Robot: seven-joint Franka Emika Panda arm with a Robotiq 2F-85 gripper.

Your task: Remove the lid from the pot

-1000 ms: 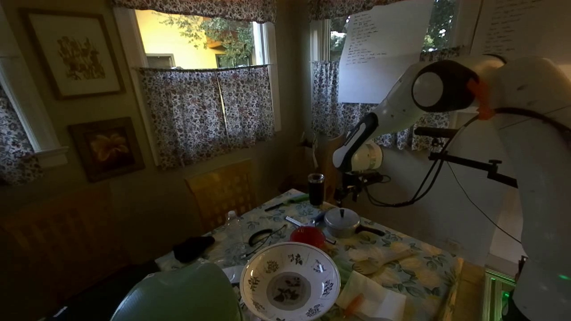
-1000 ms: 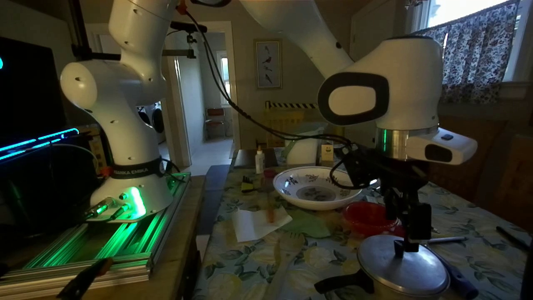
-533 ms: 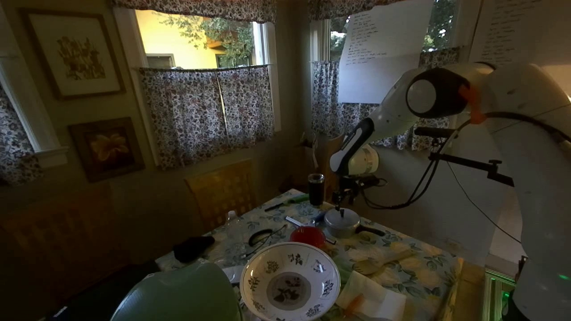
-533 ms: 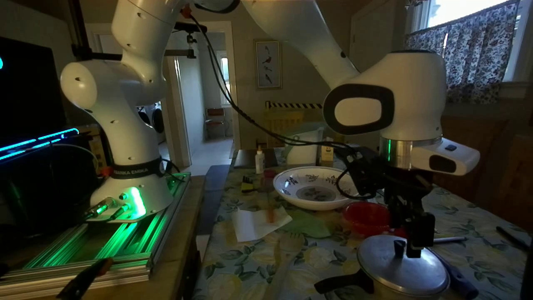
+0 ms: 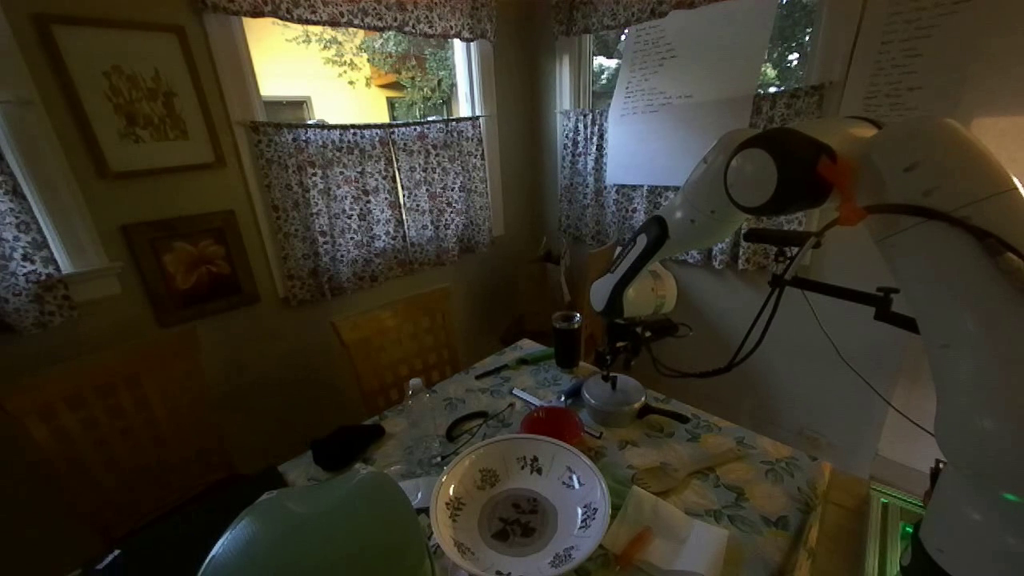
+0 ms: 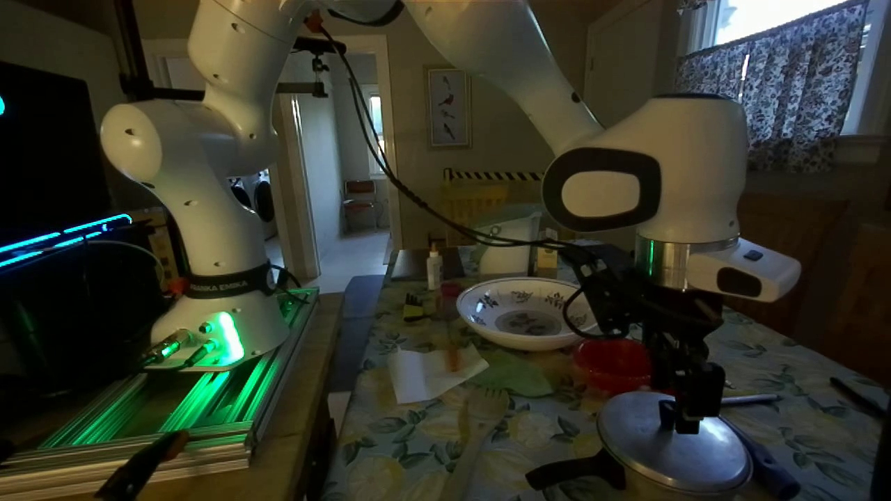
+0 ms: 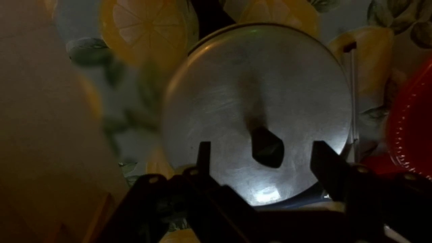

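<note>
The metal pot [image 5: 612, 410] stands upright on the flowered tablecloth, with its black handle [image 6: 578, 470] to one side. Its round silver lid [image 6: 640, 445] lies flat on the pot and fills the middle of the wrist view [image 7: 293, 81]. A black knob [image 7: 268, 148] stands up from the lid's centre. My gripper [image 7: 260, 144] is open, with one finger on each side of the knob and a gap on both sides. In an exterior view, the fingertips [image 6: 686, 423] are low over the lid, level with the knob. I cannot tell if they touch the lid.
A red bowl [image 6: 609, 365] stands close beside the pot, with a large patterned bowl [image 6: 487, 327] beyond it. A blue-handled tool [image 6: 769, 466] lies against the pot's side. A dark tumbler [image 5: 566, 344] stands behind the pot. A wooden fork [image 6: 480, 417] lies near the handle.
The arm has come down, and my open gripper is lower, around the knob. In the last half second it shifted only slightly. The pot and lid have not moved.
</note>
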